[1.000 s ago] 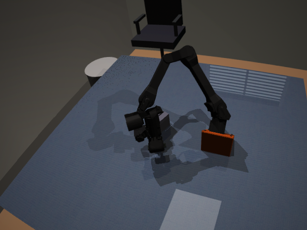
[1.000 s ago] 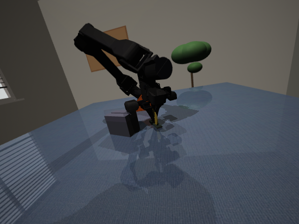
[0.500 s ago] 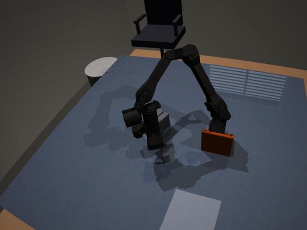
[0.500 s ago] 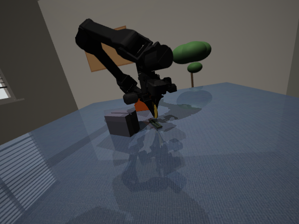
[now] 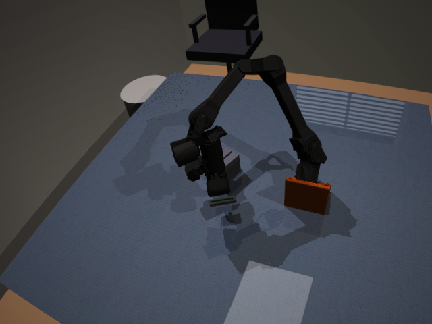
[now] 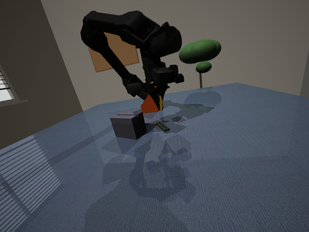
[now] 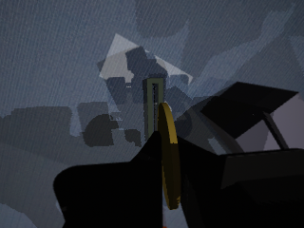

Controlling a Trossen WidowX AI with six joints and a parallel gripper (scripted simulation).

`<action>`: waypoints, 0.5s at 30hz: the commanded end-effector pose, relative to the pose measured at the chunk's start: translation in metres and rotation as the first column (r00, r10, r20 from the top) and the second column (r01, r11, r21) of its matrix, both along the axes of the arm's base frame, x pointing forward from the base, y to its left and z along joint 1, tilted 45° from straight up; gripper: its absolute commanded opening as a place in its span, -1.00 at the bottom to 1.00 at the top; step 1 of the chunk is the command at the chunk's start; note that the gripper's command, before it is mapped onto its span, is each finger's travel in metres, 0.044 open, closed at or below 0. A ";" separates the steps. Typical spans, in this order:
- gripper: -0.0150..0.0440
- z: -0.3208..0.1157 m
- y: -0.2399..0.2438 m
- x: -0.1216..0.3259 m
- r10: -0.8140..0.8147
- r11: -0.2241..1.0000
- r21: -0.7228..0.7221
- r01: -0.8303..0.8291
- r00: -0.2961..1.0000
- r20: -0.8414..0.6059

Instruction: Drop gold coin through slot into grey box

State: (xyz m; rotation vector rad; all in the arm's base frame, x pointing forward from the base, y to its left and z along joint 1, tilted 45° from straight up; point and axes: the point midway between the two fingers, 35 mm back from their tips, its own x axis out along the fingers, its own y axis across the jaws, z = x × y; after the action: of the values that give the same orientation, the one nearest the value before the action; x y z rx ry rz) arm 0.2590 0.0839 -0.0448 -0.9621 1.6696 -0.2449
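Gripping the gold coin [image 6: 161, 103] [image 7: 170, 157], the gripper [image 5: 218, 188] [image 6: 161, 98] [image 7: 161, 136] has its fingers drawn nearly together, one on each flat face, leaving only the coin's thickness between them. The coin is raised above the dark-green holder [image 5: 223, 203] [image 6: 161, 127] [image 7: 149, 109] and apart from it. It hangs edge-down, with its lower part sticking out past the fingertips. In the exterior view it shows as a narrow, upright sliver, its long outline running about twelve to six o'clock. The wrist view shows it nearly edge-on too, the far end leaning just short of twelve and the near end just short of six.

The holder lies at six o'clock from the coin in the exterior view, its long axis running between ten and four. In the wrist view that axis runs twelve to six. The closed grey box [image 5: 233, 163] [image 6: 124, 128] stands at eight o'clock from the coin in the exterior view, its slot running nine to three; the coin is outside it.
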 end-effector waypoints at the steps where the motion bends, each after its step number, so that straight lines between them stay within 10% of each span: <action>1: -0.49 0.011 0.010 0.001 -0.004 1.000 0.006 0.004 1.000 0.013; 15: -0.49 0.026 0.019 -0.001 0.076 0.997 0.004 -0.076 0.995 -0.064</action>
State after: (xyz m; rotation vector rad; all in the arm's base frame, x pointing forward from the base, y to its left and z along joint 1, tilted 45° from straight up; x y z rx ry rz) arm 0.2579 0.1019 -0.0226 -0.9934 1.6723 -0.2248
